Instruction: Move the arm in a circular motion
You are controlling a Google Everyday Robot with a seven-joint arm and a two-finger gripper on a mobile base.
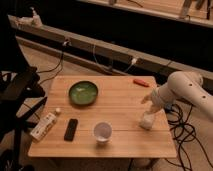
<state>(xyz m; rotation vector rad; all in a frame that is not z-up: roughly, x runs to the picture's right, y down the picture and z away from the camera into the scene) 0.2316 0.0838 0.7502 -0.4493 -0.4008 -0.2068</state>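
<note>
The cream-white arm reaches in from the right over the right edge of the wooden table. It tapers down to the gripper, a small pale tip held well above the table, right above a pale crumpled lump near the right edge. The gripper touches nothing that I can see.
A green bowl sits left of centre. A white cup stands near the front edge. A black remote and a white box lie front left. A red object lies at the far right edge. Cables trail on the floor to the right.
</note>
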